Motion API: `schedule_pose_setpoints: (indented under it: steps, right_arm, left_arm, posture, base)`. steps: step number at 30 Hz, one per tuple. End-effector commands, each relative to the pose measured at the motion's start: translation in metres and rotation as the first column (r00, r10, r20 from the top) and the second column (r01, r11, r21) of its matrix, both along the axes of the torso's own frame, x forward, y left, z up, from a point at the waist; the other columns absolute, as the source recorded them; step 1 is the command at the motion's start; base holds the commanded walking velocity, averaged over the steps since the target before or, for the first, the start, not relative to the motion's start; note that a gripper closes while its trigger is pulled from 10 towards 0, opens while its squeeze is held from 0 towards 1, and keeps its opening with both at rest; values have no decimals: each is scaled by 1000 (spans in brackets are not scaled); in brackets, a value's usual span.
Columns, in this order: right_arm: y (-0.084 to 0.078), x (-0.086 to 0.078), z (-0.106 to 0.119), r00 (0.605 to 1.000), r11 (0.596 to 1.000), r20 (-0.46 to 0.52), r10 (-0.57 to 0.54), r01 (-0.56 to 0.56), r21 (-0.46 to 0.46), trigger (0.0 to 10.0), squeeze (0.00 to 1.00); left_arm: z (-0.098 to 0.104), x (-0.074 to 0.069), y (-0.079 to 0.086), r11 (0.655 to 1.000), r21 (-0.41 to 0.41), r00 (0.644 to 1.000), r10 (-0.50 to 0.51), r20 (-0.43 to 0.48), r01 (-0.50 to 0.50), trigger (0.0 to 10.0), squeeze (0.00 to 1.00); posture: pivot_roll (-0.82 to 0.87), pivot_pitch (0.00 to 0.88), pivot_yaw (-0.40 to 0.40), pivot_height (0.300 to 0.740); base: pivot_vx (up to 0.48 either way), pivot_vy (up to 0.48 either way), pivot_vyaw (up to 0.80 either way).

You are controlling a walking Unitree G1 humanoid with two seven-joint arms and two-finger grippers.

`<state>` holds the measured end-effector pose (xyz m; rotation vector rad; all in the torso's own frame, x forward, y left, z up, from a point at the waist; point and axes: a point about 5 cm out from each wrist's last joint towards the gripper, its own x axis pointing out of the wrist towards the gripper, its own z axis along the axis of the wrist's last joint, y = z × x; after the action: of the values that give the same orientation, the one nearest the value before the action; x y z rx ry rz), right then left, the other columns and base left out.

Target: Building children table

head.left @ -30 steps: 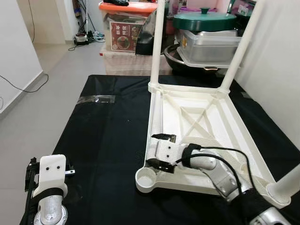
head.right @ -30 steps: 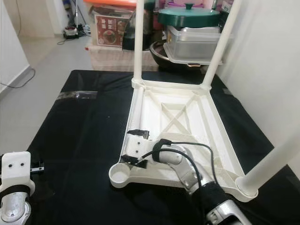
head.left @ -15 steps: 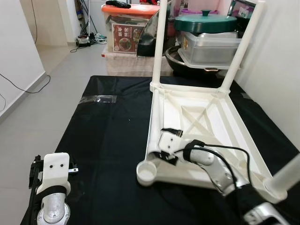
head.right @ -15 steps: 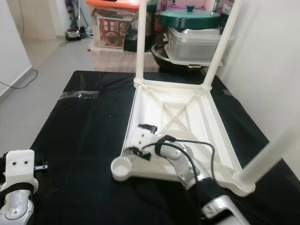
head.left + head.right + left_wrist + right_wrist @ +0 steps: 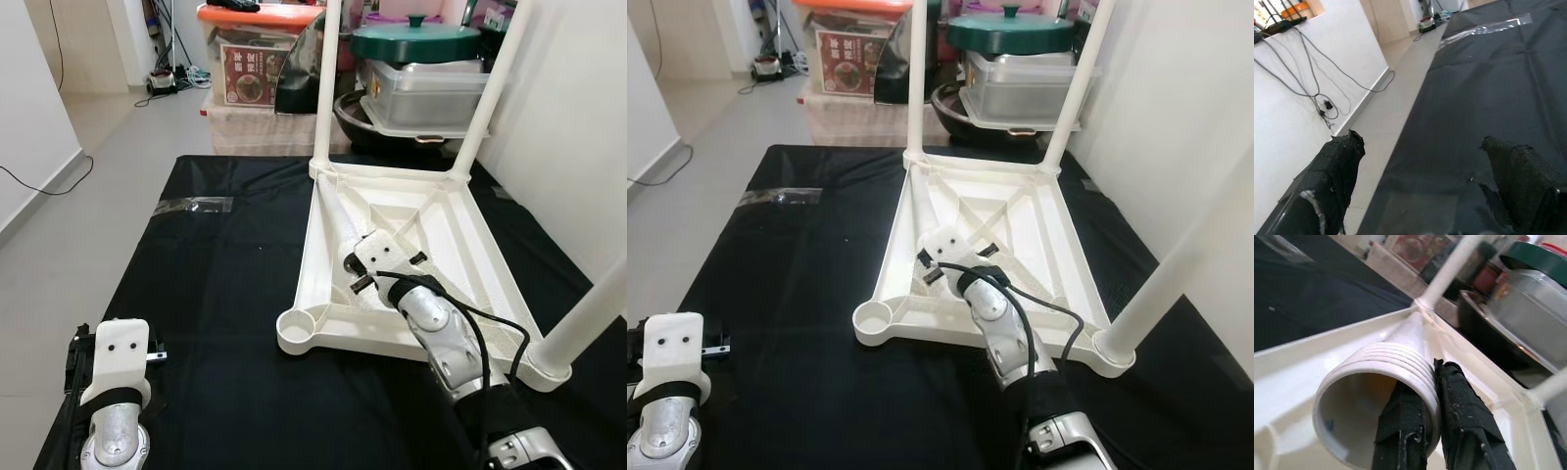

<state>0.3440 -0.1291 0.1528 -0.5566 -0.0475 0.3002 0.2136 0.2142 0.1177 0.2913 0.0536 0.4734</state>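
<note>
The white children's table (image 5: 460,245) lies upside down on the black cloth. Two legs stand at its far corners (image 5: 326,88) (image 5: 493,88), and a third (image 5: 588,313) stands at the near right. The near-left socket (image 5: 297,333) is empty. A loose white leg (image 5: 336,211) lies inside the frame along its left side. My right gripper (image 5: 359,270) is shut on the rim of that leg's threaded end (image 5: 1371,382), one finger (image 5: 1403,431) inside and one outside. My left gripper (image 5: 1425,166) hangs open low at the cloth's near-left edge.
Behind the table stand storage boxes (image 5: 260,69), a green-lidded pot (image 5: 423,39) and metal trays (image 5: 431,93). A white wall (image 5: 578,127) runs close on the right. A strip of tape (image 5: 196,206) sticks to the cloth's far left. Bare floor (image 5: 88,215) lies left of the cloth.
My right gripper has moved from near the empty socket farther into the frame and turned, and it now grips the loose leg's threaded end. The left arm has stayed put.
</note>
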Motion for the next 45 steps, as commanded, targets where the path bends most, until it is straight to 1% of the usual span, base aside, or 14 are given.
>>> schedule_pose_setpoints:
  steps: [1, 11, 12, 14, 24, 31, 32, 34, 36, 37, 39, 41, 43, 45]
  right_arm:
    - [12, -2, -10, 997, 998, -46, 58, -57, 9, 0, 0]
    - [15, 4, -9, 998, 999, -51, 37, -36, 22, 0, 0]
    - [14, 4, -4, 998, 995, -42, 53, -49, 87, 0, 0]
    - [7, 3, 13, 992, 960, -13, 128, -120, 251, 0, 0]
    - [-79, -29, 75, 938, 937, 74, 340, -344, 57, 0, 0]
    - [-91, -34, 82, 926, 888, 107, 363, -378, 262, 0, 0]
    - [-75, -31, 74, 902, 807, 118, 415, -425, 411, 0, 0]
    - [-75, -31, 74, 902, 807, 118, 415, -425, 411, 0, 0]
    - [-47, -30, 57, 856, 677, 113, 505, -474, 563, 0, 0]
    - [-47, -30, 57, 856, 677, 113, 505, -474, 563, 0, 0]
    - [-31, -30, 46, 821, 571, 109, 561, -479, 667, 0, 0]
    - [-31, -30, 46, 821, 571, 109, 561, -479, 667, 0, 0]
    - [-17, -31, 29, 775, 458, 82, 626, -451, 766, 0, 0]
    - [-12, -32, 23, 756, 422, 73, 651, -439, 793, 0, 0]
  left_arm:
    - [-6, 1, -2, 1000, 1, 999, -6, -36, 6, 10000, 0]
    - [-7, 1, -2, 1000, 5, 999, -7, -42, 8, 10000, 0]
    - [-6, 0, -1, 1000, 3, 999, -5, -39, 5, 10000, 0]
    - [-5, -1, 0, 1000, -8, 1000, -3, -28, 3, 10000, 0]
    - [-8, -2, 0, 999, -33, 999, -25, -29, 24, 10000, 0]
    - [-3, 4, -10, 983, -161, 996, -86, 34, 90, 10000, 0]
    - [9, 7, -23, 904, -371, 973, -157, 171, 211, 10000, 0]
    - [9, 7, -23, 904, -371, 973, -157, 171, 211, 10000, 0]
    - [27, 8, -35, 738, -565, 916, -191, 352, 370, 10000, 0]
    - [27, 8, -35, 738, -565, 916, -191, 352, 370, 10000, 0]
    - [37, 6, -39, 616, -638, 870, -179, 459, 463, 10000, 0]
    - [37, 6, -39, 616, -638, 870, -179, 459, 463, 10000, 0]
    - [48, 7, -36, 500, -662, 809, -149, 569, 558, 10000, 0]
    - [52, 8, -33, 461, -665, 786, -128, 605, 587, 10000, 0]
  posture:
    - [34, 0, -63, 740]
    - [38, 0, -68, 740]
    - [41, 0, -71, 740]
    - [39, 0, -70, 740]
    - [-25, 0, -27, 740]
    - [-24, 0, -12, 740]
    - [-7, 0, -23, 740]
    - [-7, 0, -23, 740]
    - [20, 0, -43, 740]
    - [20, 0, -43, 740]
    - [28, 0, -52, 740]
    - [28, 0, -52, 740]
    - [42, 0, -60, 740]
    - [41, 0, -59, 740]
  base:
    - [0, 0, 0]
    - [0, 0, 0]
    - [0, 0, 0]
    - [0, 0, 0]
    - [0, 0, 0]
    - [0, 0, 0]
    - [0, 0, 0]
    - [0, 0, 0]
    - [0, 0, 0]
    - [0, 0, 0]
    - [0, 0, 0]
    - [0, 0, 0]
    - [0, 0, 0]
    - [0, 0, 0]
